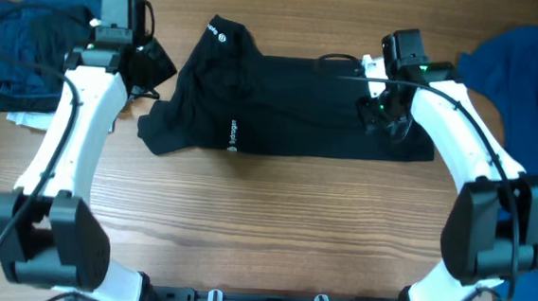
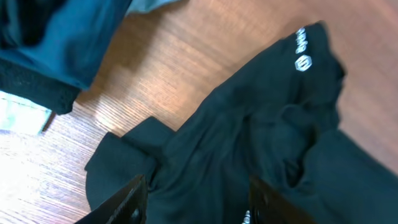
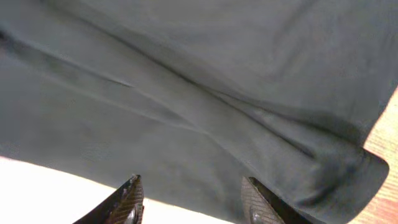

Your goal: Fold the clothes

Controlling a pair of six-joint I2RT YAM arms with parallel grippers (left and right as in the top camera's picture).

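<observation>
Lying out: one black T-shirt [image 1: 290,114], one royal-blue shirt [image 1: 521,73].

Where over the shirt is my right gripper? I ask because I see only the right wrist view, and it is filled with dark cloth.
Observer: The right gripper is above the right end of the black T-shirt, which lies as a folded band across the middle of the table.
Operator: Is anything lying next to that end?
Observer: A blue shirt lies crumpled further to the right, with bare wood between it and the black one.
</observation>
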